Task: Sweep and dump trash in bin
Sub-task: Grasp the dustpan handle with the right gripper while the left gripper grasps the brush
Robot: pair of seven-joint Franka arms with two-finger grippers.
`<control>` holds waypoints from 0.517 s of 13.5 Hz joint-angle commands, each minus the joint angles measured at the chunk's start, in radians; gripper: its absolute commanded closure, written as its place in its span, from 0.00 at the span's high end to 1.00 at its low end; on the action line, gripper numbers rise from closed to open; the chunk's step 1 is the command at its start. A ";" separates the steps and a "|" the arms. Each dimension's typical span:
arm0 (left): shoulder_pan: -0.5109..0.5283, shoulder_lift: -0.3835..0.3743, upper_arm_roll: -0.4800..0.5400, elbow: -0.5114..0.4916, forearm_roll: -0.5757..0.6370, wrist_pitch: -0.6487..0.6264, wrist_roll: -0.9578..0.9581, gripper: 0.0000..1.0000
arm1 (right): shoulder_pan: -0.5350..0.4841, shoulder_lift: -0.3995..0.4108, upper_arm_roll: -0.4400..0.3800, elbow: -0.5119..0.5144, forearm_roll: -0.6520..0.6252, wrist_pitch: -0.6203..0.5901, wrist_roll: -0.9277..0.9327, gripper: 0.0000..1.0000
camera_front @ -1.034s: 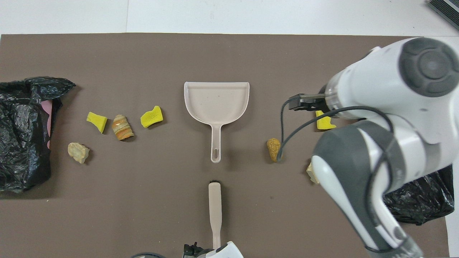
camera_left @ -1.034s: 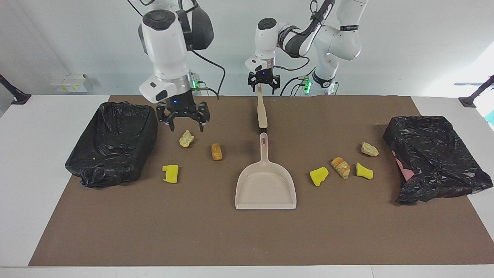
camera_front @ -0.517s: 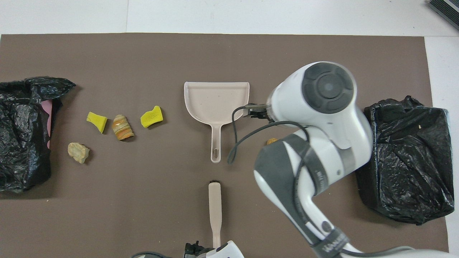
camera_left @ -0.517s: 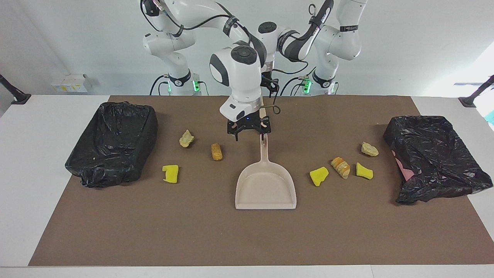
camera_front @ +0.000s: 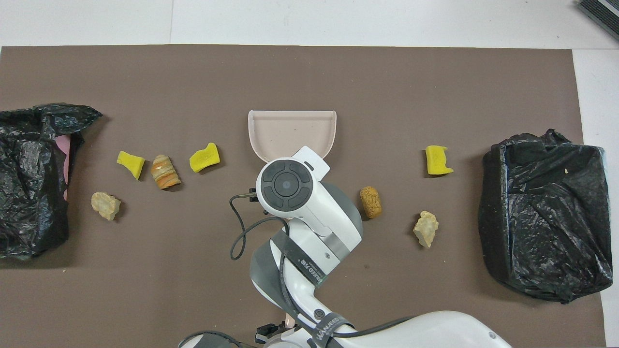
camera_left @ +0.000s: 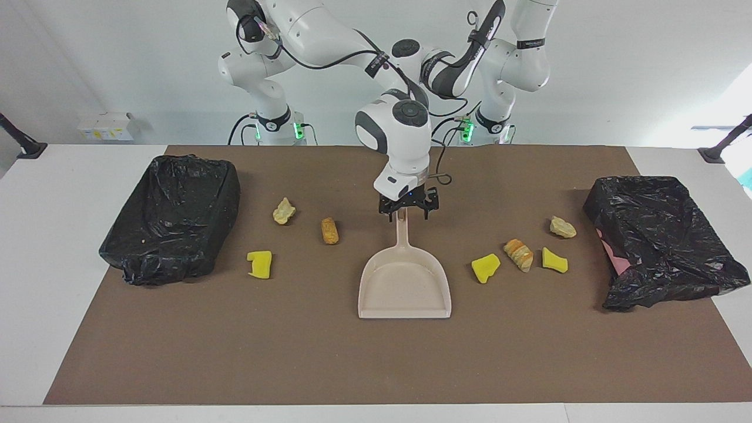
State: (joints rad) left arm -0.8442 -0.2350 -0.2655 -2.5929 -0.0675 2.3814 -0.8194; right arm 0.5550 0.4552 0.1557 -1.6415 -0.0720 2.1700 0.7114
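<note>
Across the facing view, a white surface (camera_left: 59, 235) carries a brown mat (camera_left: 294, 352) before a pale wall. Seven trash pieces (camera_left: 330, 231) lie on the mat on either side of the dustpan (camera_left: 404, 282), with a black-bagged bin (camera_left: 173, 217) at each end. The right end effector (camera_left: 403, 214) stands spread over the dustpan handle. The right arm hides the left end effector.

From overhead, the right arm covers the dustpan handle. The left end effector (camera_front: 267, 332) is still closing at the frame edge, and what it holds is hidden.
</note>
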 commanded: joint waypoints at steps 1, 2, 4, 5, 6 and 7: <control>0.016 -0.009 0.005 -0.004 -0.008 -0.036 -0.049 0.00 | -0.026 -0.010 0.001 -0.047 -0.026 0.048 -0.024 1.00; 0.023 -0.020 0.006 -0.007 -0.008 -0.053 -0.052 0.00 | -0.035 -0.015 0.002 -0.066 -0.026 0.068 -0.036 1.00; 0.066 -0.052 0.008 -0.009 -0.006 -0.105 -0.049 0.00 | -0.037 -0.020 0.001 -0.081 -0.026 0.073 -0.038 0.79; 0.095 -0.064 0.008 -0.007 -0.006 -0.123 -0.049 0.00 | -0.038 -0.020 0.001 -0.081 -0.026 0.073 -0.038 0.60; 0.129 -0.076 0.008 -0.007 -0.006 -0.129 -0.052 0.00 | -0.038 -0.020 0.002 -0.081 -0.025 0.073 -0.036 0.31; 0.161 -0.087 0.008 -0.007 -0.006 -0.142 -0.053 0.00 | -0.038 -0.020 0.001 -0.080 -0.025 0.073 -0.035 0.05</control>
State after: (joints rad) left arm -0.7355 -0.2728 -0.2529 -2.5908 -0.0674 2.2797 -0.8653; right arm 0.5294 0.4591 0.1483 -1.6886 -0.0849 2.2149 0.6916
